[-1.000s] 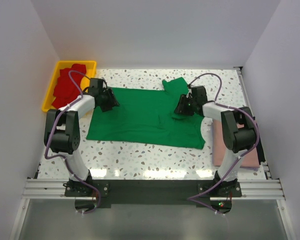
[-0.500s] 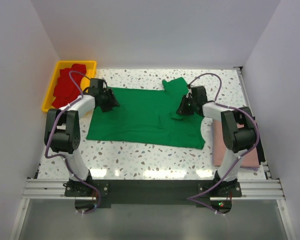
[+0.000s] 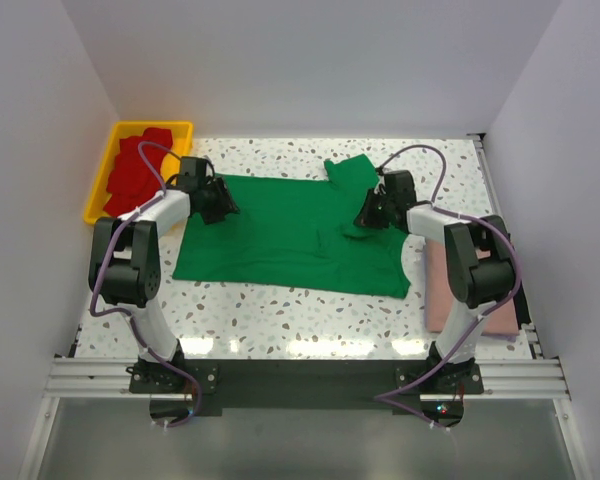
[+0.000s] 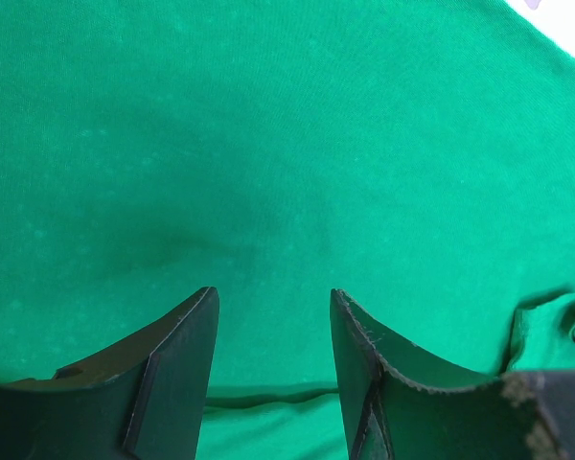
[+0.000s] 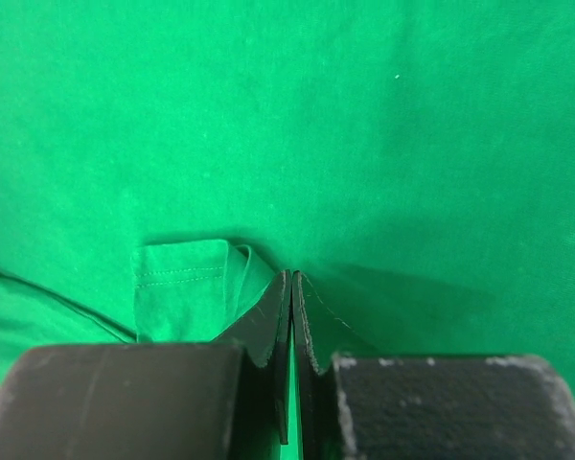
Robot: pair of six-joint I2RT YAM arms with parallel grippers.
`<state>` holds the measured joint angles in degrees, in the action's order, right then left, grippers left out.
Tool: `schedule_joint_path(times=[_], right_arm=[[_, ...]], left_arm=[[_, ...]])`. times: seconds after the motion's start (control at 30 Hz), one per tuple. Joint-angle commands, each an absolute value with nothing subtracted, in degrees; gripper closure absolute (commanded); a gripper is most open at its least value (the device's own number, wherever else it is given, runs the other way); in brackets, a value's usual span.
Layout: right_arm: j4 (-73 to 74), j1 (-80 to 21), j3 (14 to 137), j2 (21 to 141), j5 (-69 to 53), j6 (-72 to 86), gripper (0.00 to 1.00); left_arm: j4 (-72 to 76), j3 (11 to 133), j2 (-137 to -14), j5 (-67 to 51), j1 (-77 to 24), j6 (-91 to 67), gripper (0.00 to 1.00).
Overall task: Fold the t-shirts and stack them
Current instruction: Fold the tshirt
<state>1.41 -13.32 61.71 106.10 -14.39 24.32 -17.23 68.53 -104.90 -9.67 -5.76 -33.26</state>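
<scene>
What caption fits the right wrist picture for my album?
Right gripper shut and empty beside a fold of the bright green cloth t-shirt.

The left gripper (image 4: 273, 299) spreads its fingers (image 4: 177, 359) wide just above the green t-shirt (image 4: 287, 144); a hemmed fold (image 4: 548, 331) lies at lower right.

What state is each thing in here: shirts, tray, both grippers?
green t-shirt: spread on the table, sleeve area rumpled
pink t-shirt: lying flat at the table's right edge
red t-shirts: heaped in the yellow tray
yellow tray: holding the red t-shirts
left gripper: open, above the green t-shirt
right gripper: shut and empty, above the green t-shirt
</scene>
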Motion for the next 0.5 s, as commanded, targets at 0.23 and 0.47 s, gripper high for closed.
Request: schedule_joint_path(times=[0.23, 0.47], right_arm=[[-3.1, -11.7, 61.0, 102.4, -10.8, 26.5, 1.0], [3.9, -11.7, 65.0, 102.8, -13.1, 20.8, 0.63]], left_arm=[[-15.6, 68.6, -105.0, -10.3, -5.7, -31.5, 0.45], [-15.6, 68.6, -105.0, -10.3, -5.7, -31.5, 0.45]])
